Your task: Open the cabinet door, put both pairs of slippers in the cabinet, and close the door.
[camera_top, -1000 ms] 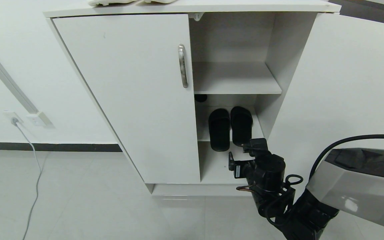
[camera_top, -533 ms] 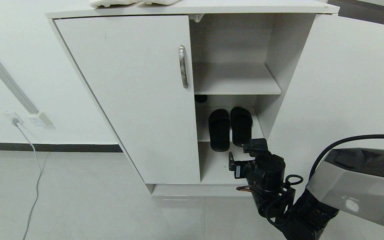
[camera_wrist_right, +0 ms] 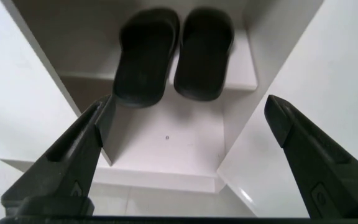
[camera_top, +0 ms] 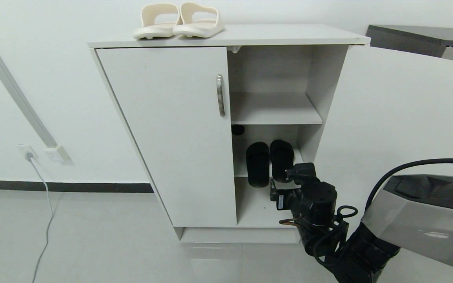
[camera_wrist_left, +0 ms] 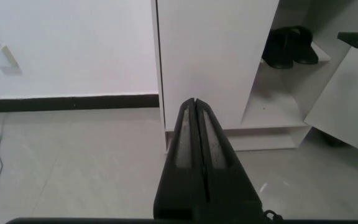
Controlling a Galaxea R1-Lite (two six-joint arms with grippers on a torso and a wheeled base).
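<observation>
The right gripper [camera_wrist_right: 188,109] hangs low before the open side of the cabinet [camera_top: 250,35]; its fingers [camera_wrist_right: 73,155] are spread wide and hold nothing; just beyond the fingertips, a little higher, the pair of black slippers [camera_top: 258,163] lies side by side on the middle shelf [camera_wrist_right: 244,71]; the slipper nearer to the closed door [camera_top: 171,137] reaches a little over the front edge of the shelf; below the shelf, straight ahead of these fingers, is the bottom compartment [camera_top: 254,208]; the open door [camera_top: 387,118] stands swung outward, close on the right of them. The pair of cream slippers [camera_top: 197,23] sits on top of the cabinet, high above the right fingers and to their left, over the closed door; the two touch each other. The left gripper [camera_wrist_left: 194,106] is well apart from the cabinet; its fingers [camera_wrist_left: 185,137] are pressed together with nothing between them; ahead of their tips are the floor [camera_wrist_left: 73,162] and the lower part of the closed door.
</observation>
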